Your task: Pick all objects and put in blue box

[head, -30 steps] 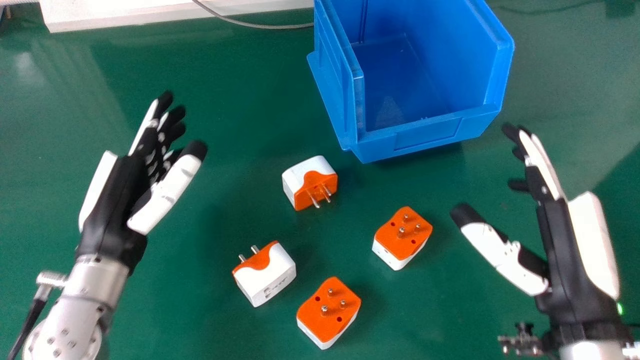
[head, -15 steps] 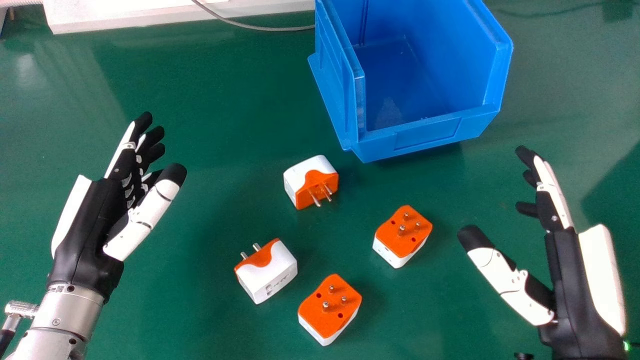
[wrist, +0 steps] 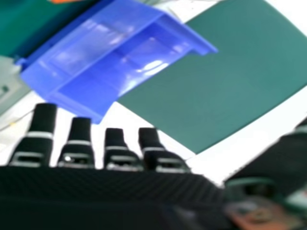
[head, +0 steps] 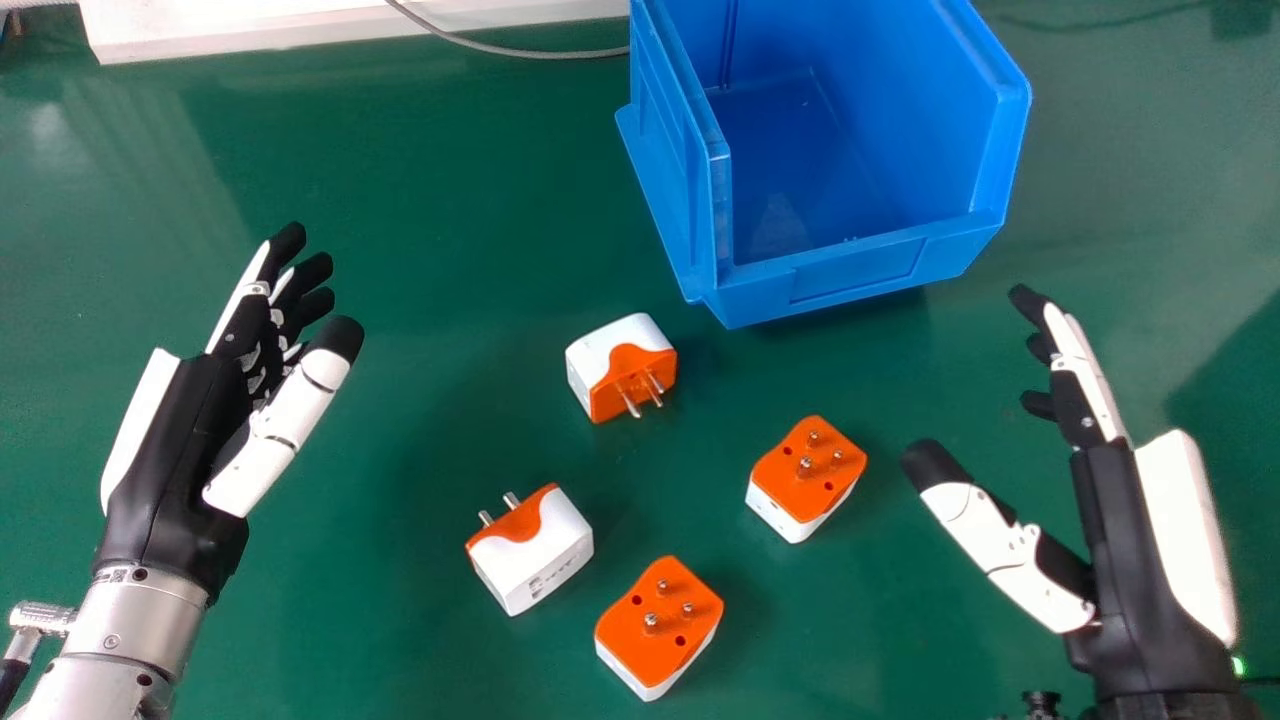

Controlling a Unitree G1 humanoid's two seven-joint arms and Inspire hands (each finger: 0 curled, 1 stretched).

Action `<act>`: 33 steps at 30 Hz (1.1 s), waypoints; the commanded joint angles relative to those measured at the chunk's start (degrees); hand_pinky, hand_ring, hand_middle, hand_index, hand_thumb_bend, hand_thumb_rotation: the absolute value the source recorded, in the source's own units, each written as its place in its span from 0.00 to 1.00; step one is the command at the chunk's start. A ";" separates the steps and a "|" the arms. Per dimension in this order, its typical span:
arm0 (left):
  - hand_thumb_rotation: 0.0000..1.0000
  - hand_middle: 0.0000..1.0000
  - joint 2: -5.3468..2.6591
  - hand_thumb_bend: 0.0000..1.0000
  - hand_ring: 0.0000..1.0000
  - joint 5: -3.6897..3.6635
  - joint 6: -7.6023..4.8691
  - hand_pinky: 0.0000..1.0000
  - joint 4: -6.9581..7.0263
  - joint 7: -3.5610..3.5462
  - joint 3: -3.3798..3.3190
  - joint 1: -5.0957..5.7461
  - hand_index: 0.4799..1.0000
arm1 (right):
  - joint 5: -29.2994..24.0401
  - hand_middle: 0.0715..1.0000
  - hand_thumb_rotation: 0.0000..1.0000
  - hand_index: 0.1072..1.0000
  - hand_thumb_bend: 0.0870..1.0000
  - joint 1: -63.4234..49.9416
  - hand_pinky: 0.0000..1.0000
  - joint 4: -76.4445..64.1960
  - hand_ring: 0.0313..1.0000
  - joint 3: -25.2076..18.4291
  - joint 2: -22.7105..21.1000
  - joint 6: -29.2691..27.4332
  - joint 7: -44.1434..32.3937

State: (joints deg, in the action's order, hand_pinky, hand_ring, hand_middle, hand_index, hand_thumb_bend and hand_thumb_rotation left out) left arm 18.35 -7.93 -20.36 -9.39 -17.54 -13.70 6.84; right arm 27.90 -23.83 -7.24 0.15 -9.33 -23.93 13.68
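Note:
My left hand [head: 185,430] is open at the left of the head view, and my right hand [head: 1120,520] is open at the right, both empty. Between them on the green table lie four orange-and-white plug adapters: one [head: 607,362] below the blue box [head: 860,275], one [head: 800,485] nearer my right hand, one on its side [head: 540,555] and one with pins up [head: 655,625] closer to the front. No adapter is visible inside the box. In the right hand view, straight fingers of my right hand [wrist: 76,143] show with the blue box [wrist: 81,48] beyond.
The green table [head: 430,250] carries everything. A white block-like edge [head: 250,25] runs along the back left, and a grey cable [head: 480,42] curves from it to the box's left side.
Compared with a second ago, my left hand is farther left and nearer the front edge. My right hand moved toward the front, then slightly back and inward. The adapters have stayed in place.

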 commanded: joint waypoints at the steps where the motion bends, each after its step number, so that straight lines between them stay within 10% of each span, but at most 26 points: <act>1: 0.72 0.95 -0.02 0.60 0.94 -0.18 -0.01 0.89 2.04 0.12 0.00 0.53 0.94 | 0.77 0.94 0.78 0.90 0.45 -0.40 0.80 -1.55 0.91 0.35 0.27 0.16 0.60; 15: 0.73 0.95 0.24 0.62 0.95 0.53 2.70 0.89 5.66 1.07 -0.37 2.49 0.94 | 7.11 0.93 0.78 0.90 0.47 -1.16 0.79 -1.15 0.90 3.90 2.49 4.15 3.90; 25: 0.74 0.95 0.50 0.61 0.95 0.89 -1.28 0.91 1.04 1.44 -0.78 1.01 0.93 | 13.62 0.93 0.78 0.90 0.47 1.89 0.79 0.76 0.89 7.73 2.62 10.15 5.72; 33: 0.75 0.94 0.51 0.60 0.95 1.04 -1.34 0.91 1.51 1.43 -0.48 0.90 0.93 | 16.10 0.93 0.78 0.90 0.46 4.33 0.80 0.83 0.89 10.51 2.56 16.44 4.60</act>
State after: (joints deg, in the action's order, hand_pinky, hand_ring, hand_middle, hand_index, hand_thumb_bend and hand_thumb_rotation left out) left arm 18.45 -6.88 -20.14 -8.43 -16.17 -13.91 8.33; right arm 43.33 -20.29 -5.67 10.19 -6.88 -8.29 18.31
